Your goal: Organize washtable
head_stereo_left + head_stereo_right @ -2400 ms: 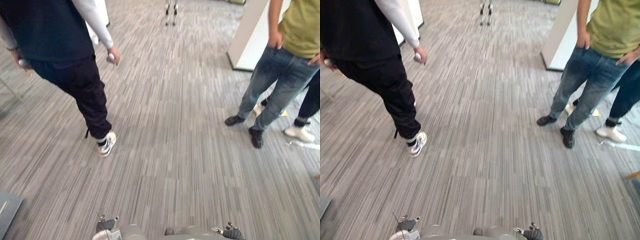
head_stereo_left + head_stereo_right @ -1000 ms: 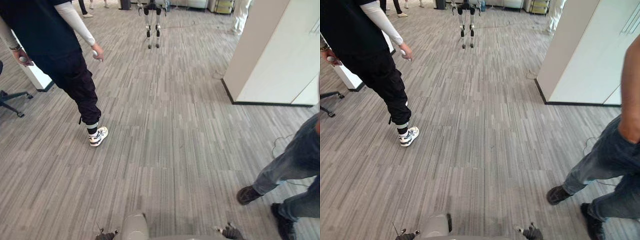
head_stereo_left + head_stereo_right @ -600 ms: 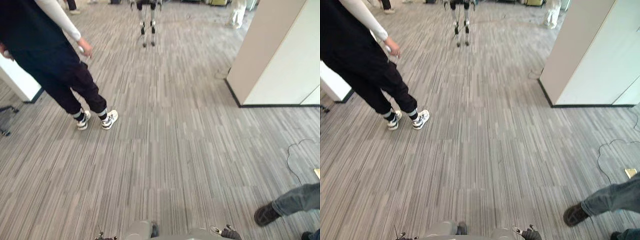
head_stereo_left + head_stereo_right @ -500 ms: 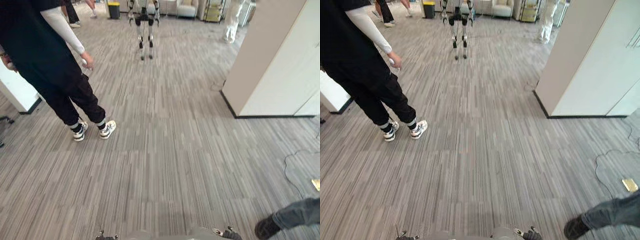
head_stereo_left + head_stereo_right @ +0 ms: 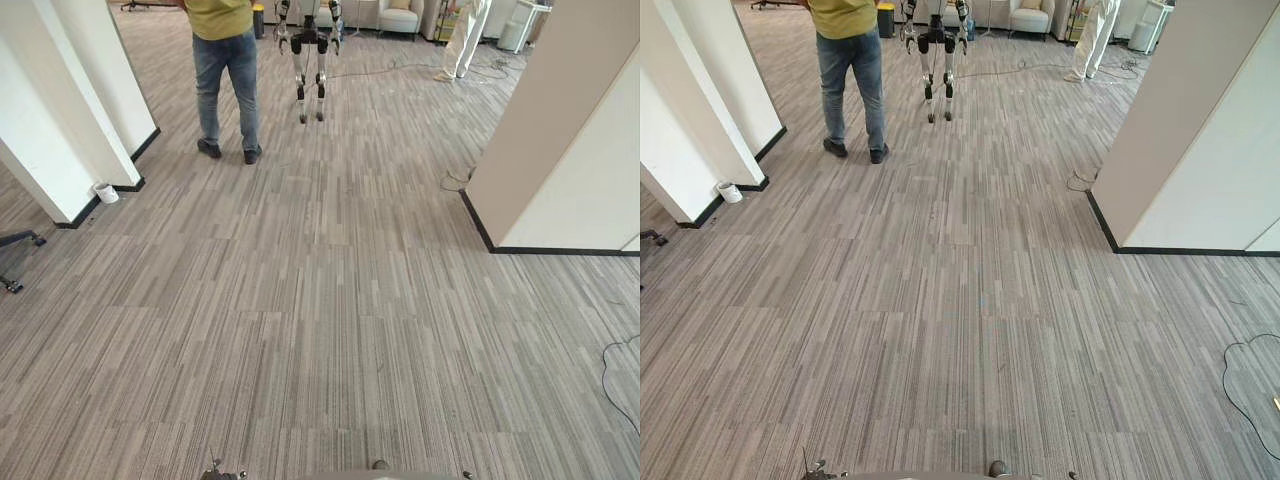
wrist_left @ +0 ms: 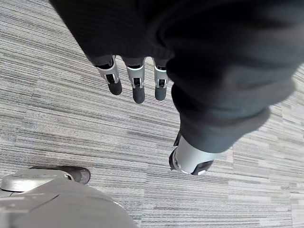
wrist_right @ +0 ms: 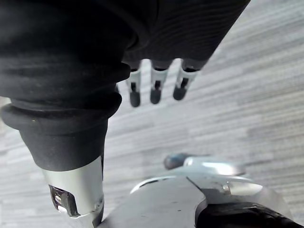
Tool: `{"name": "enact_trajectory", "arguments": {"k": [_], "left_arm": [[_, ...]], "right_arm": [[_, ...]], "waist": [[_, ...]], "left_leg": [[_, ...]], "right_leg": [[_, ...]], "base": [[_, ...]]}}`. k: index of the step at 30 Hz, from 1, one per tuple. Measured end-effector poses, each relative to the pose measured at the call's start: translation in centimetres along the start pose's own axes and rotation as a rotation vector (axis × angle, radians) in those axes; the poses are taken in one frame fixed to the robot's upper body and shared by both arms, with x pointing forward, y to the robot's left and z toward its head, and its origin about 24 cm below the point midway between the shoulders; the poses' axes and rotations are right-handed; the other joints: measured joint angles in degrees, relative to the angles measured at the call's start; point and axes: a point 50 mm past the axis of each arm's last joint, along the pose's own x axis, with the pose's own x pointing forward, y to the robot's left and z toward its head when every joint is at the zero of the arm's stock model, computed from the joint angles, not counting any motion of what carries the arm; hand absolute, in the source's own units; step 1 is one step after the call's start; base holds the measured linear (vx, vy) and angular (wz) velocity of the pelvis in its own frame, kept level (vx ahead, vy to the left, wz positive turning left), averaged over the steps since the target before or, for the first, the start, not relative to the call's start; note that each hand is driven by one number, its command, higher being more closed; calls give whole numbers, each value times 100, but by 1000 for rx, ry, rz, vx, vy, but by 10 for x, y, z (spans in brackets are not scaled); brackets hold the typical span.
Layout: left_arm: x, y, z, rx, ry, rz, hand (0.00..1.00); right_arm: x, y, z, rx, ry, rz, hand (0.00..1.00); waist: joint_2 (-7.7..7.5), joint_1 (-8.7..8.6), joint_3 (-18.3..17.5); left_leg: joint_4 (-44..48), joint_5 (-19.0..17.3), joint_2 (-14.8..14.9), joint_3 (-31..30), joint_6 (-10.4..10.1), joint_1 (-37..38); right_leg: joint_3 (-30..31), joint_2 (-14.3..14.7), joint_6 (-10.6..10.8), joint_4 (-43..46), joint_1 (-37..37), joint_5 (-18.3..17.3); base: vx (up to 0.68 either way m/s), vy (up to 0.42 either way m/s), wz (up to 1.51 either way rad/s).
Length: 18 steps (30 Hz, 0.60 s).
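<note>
Close beside the robot's body, the left hand [image 6: 138, 84] hangs over the grey striped carpet [image 5: 330, 320]. Its fingers are straight, slightly apart and pointing down at the floor. The thumb stands off to one side, and the hand holds nothing. The right hand [image 7: 155, 86] hangs the same way, with its fingers straight and apart, its thumb clear of them, and nothing in it.

From the head views, bare carpet runs from the bottom of the frame up through the middle. At the left edge, a black chair foot [image 5: 14, 240] pokes in. Further up on the left, one small white cup [image 5: 106, 192] sits on the floor, just beside the dark base of the nearer of two white pillars [image 5: 50, 140]. On the right side, one large white partition [image 5: 575, 140] with a dark skirting rises out of the frame.

At upper centre-left, one person [image 5: 228, 75] in a yellow-green top, blue jeans and dark shoes stands upright. Just to the right of that person are the legs of one other humanoid robot [image 5: 308, 65]. At the top right, a second person [image 5: 462, 35] in white stands near a pale armchair [image 5: 400, 18].
</note>
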Motion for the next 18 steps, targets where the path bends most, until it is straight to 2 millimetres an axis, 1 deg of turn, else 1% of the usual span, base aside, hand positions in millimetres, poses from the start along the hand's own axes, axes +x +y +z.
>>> {"name": "enact_trajectory", "arguments": {"k": [6,9,12,18], "left_arm": [[0,0,1,-3,-10,1,0],[0,-2,4,-7,-23,-3,0],[0,-5,4,-13,-24,-9,0],[0,-5,3,-29,-21,-4,0]], "right_arm": [[0,1,3,-3,-13,-14,0],[2,3,7,-4,-21,-10,0],[2,1,10,-7,-27,-15,0],[2,1,9,1,-25,-16,0]], "waist": [[-10,-3,13],[-10,2,62],[53,0,94],[53,6,93]], "left_leg": [[-298,166,-15,41,-12,-85],[-303,167,4,45,-14,-97],[-301,167,0,71,-15,-111],[-282,168,0,104,-15,-116]], "right_leg": [[12,38,-11,-211,-145,111],[12,73,-12,-248,-141,111],[14,68,-12,-294,-131,112],[18,61,-12,-292,-126,112]], "base": [[17,-11,-2],[48,-23,1],[38,-12,0],[0,0,0]]}}
